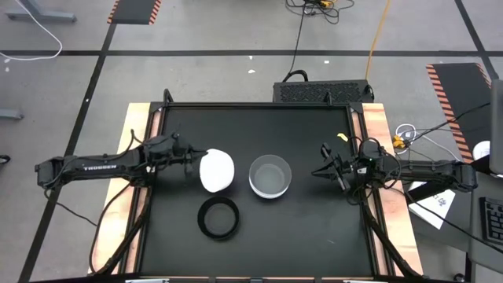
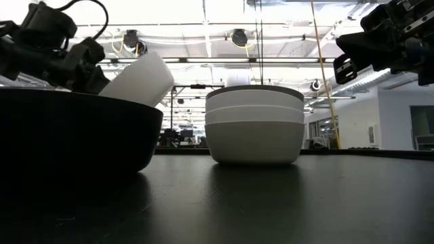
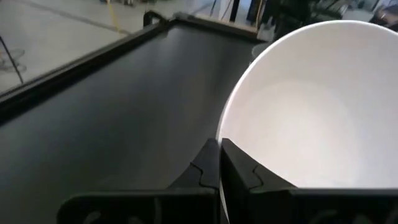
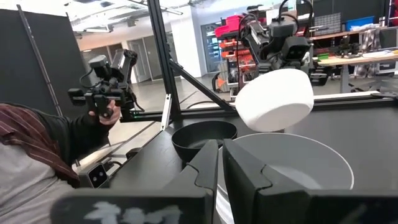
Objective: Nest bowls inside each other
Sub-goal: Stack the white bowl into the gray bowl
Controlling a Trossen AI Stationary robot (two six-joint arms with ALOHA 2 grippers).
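Note:
My left gripper (image 1: 195, 159) is shut on a white bowl (image 1: 217, 170) and holds it in the air left of the table's middle. The same white bowl (image 4: 275, 99) shows tipped on its side in the right wrist view. A stack of nested bowls (image 1: 270, 175) rests by its base on the black table top at the middle; the stack (image 2: 255, 125) is white outside with a grey rim on top. A black bowl (image 1: 218, 218) stands nearer the front edge. My right gripper (image 1: 321, 170) hovers shut and empty, right of the stack. My left gripper pinches the white bowl's rim (image 3: 219, 134), one finger inside the bowl and one outside. The fingers come nearly level from the table's left side. The bowl (image 2: 139, 80) is lifted clear and tipped, its opening turned toward the gripper and its base up and away.
A raised black frame (image 1: 259, 106) runs round the table top. Beyond the table a person (image 4: 37, 155) holds a hand controller (image 4: 106, 93). Bare table top lies between the stack and my right gripper.

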